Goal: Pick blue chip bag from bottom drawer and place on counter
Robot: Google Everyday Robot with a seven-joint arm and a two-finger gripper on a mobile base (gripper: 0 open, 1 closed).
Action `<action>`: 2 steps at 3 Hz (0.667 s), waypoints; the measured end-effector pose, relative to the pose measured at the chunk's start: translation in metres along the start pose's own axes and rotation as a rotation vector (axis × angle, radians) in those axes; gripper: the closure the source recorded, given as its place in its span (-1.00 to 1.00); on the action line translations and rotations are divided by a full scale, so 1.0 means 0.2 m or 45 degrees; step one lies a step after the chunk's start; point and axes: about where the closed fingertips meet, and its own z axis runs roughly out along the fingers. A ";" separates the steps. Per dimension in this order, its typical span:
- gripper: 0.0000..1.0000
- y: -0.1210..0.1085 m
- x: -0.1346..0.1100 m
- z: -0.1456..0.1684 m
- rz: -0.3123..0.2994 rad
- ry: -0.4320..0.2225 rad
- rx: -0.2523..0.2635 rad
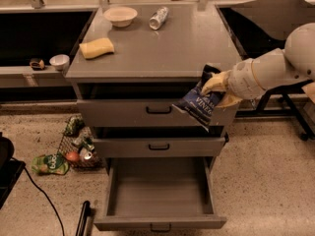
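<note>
Gripper point(216, 91), mid-right, seemingly clamps blue chip bag point(198, 106).

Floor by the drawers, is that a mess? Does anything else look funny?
Yes. A wire basket of small items sits on the floor left of the bottom drawer, with a green bag lying loose beside it. The end effector holds the blue chip bag at the counter's front right edge.

Claw point(216, 92) up at the cabinet point(108, 116) front; speckled floor point(266, 181) below it, dark shelf point(39, 33) far to its left.
</note>
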 end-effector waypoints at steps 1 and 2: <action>1.00 0.00 0.00 0.00 0.001 0.000 0.001; 1.00 -0.01 0.09 -0.10 -0.028 0.079 0.008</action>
